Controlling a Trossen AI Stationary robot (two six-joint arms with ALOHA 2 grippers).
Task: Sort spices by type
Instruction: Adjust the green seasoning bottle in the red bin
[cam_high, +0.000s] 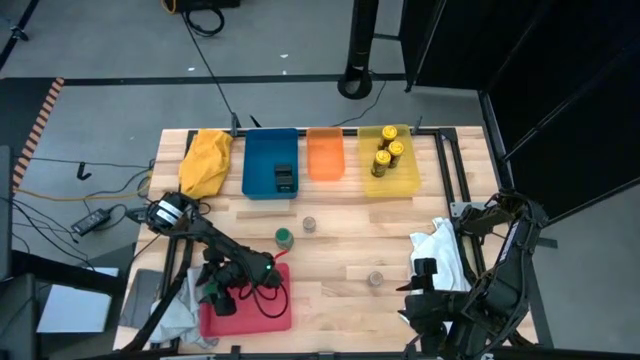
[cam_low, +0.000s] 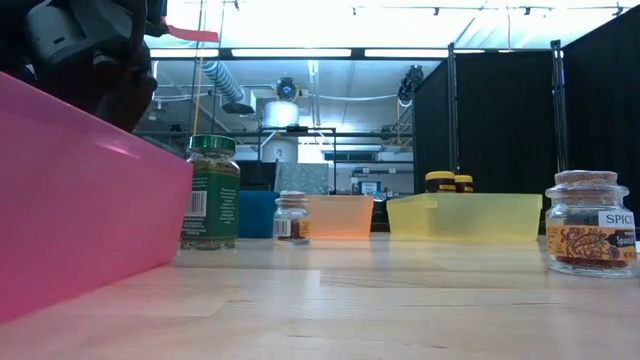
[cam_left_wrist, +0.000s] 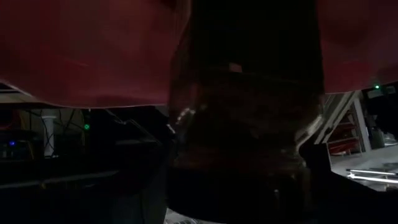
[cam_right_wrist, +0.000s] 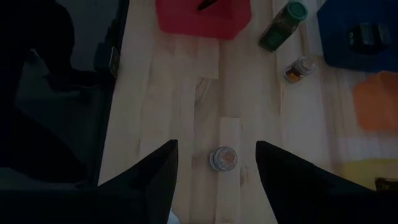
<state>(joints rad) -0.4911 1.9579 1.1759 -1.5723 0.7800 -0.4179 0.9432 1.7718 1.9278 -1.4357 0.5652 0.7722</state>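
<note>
Counted: three yellow-lidded jars (cam_high: 385, 157) upright in the yellow tray (cam_high: 408, 182) at 1 o'clock; two black boxes (cam_high: 285, 178) in the blue tray (cam_high: 256, 165); one green-lidded jar (cam_high: 284, 237) upright mid-table; two small grey-topped jars (cam_high: 309, 224) (cam_high: 376, 277), upright. Left gripper (cam_high: 214, 287) over pink tray (cam_high: 240, 318), 8 o'clock; grip unreadable. Right gripper (cam_right_wrist: 217, 165) parted, empty.

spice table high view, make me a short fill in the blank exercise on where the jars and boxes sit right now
1. The yellow-lidded jars stand in the ____ tray.
2. The black boxes lie in the ____ tray.
3. The tray between those two, the orange tray, holds ____ spices.
4. The left claw is over the ____ tray, near the green-lidded jar on the bare wood.

Missing words: yellow; blue; no; pink
</note>
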